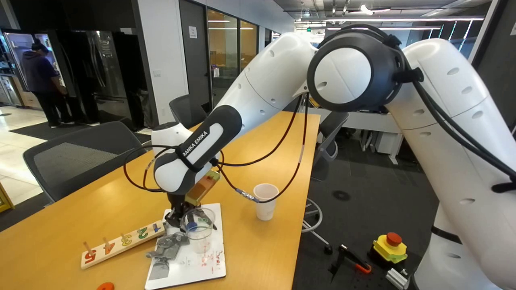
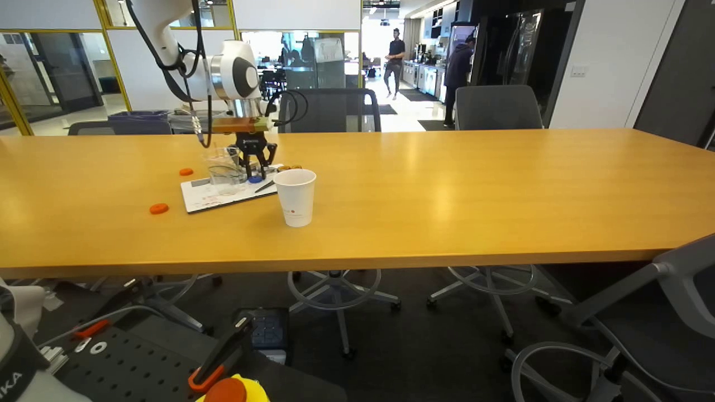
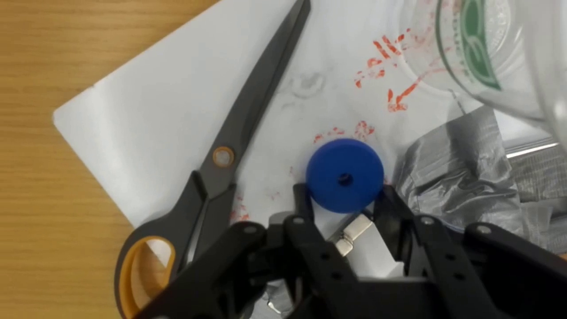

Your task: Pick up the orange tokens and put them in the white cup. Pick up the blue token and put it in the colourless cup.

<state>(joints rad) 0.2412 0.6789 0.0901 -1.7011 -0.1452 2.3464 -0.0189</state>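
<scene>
Pair of orange tokens [image 2: 159,208] lay on the table [image 2: 447,195], one at nine o'clock of the gripper [image 2: 255,175] in an exterior view, one nearer eight. Flat discs: we expected a grip set too high to slide off them. Colourless cup [image 2: 224,171] stood upright at nine too, much closer in; it looked light, so we figured a sideways lift could topple it. Gripper was partly closed, fingertips [image 3: 304,201] against both edges of the blue token [image 3: 344,159] over the whiteboard [image 3: 133,115]. Seemed held; we couldn't tell if lifted. Contact sat on the token's six-o'clock half in the wrist view, so we worried about it squirting out toward twelve. Scissors [image 2: 265,186] lay near, at four; a low drag could hook them. White cup [image 2: 296,198] stood beyond, also four: we figured an overswing that way would knock it over.
</scene>
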